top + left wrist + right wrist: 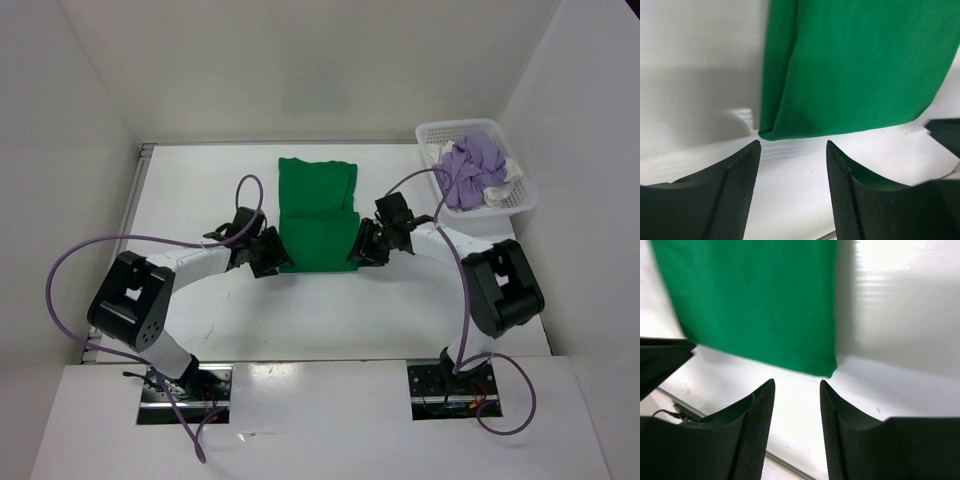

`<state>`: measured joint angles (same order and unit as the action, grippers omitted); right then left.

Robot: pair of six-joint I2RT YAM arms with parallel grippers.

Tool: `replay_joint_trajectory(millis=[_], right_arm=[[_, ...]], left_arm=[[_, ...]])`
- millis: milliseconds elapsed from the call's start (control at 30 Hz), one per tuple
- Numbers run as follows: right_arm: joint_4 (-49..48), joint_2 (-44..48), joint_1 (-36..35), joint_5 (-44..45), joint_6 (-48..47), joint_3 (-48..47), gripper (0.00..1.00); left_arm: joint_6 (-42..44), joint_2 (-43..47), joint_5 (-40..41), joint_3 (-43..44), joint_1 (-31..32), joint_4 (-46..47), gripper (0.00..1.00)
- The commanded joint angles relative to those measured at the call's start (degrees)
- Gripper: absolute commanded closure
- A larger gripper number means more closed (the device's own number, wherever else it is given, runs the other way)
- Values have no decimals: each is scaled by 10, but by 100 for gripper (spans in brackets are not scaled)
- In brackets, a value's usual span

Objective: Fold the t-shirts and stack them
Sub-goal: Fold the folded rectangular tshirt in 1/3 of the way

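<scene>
A folded green t-shirt lies on the bench. The left pincer and right pincer flank it, both spread.

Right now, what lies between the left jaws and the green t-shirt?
Only bare table, shown in the left wrist view; the green t-shirt lies just beyond.

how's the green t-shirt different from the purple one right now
The green t-shirt lies flat and folded; the purple t-shirt is bunched in a heap. The green one rests on the table; the purple one sits inside the white basket at the far right. Both are plain, single-coloured fabric.
</scene>
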<state>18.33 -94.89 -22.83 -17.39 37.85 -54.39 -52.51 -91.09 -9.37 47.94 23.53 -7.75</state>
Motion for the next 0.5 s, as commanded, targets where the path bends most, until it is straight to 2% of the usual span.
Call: replay_joint_trajectory(millis=[0,200,300,467], right_arm=[[-29,53,0,13,18,15,53],[-49,27,0,13,42,49,51],[-61,19,0,13,54,56,50],[-81,1,0,8,54,61,50]], left_arm=[[7,16,13,-10,-1,5,37],[18,-23,13,9,-1,-9,45],[18,-16,23,-11,-1,-10,45],[7,-21,29,-20,-1,25,50]])
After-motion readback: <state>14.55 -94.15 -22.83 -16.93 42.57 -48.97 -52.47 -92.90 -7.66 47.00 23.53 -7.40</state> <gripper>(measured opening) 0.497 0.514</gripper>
